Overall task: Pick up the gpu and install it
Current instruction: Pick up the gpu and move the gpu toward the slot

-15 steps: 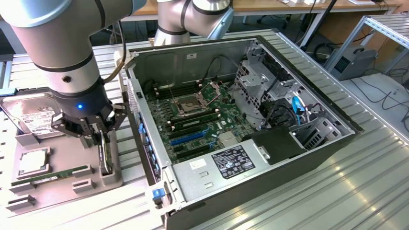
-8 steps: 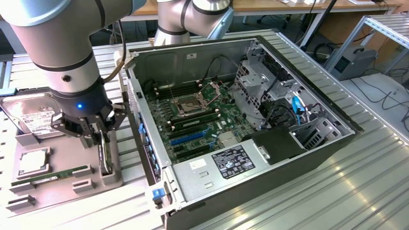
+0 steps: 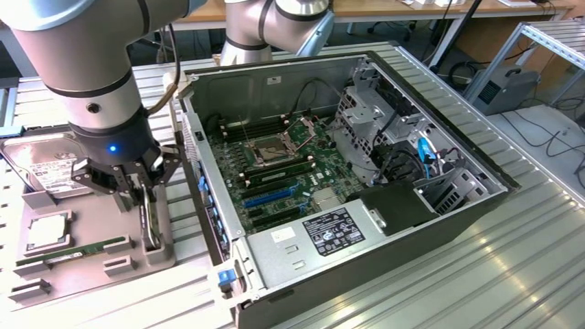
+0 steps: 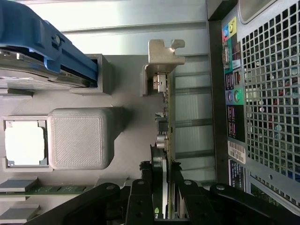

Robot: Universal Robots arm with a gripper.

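Pick-up step: the gripper clamps its jaws on the gpu, which stands on edge between them, seemingly seated in its tray slot. Freeing it likely calls for a straight, untilted pull.

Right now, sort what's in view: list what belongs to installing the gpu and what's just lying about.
Job: gpu, on edge in tray; fingers closed on it; open case.
Lying about: hard drive; cpu; memory stick.
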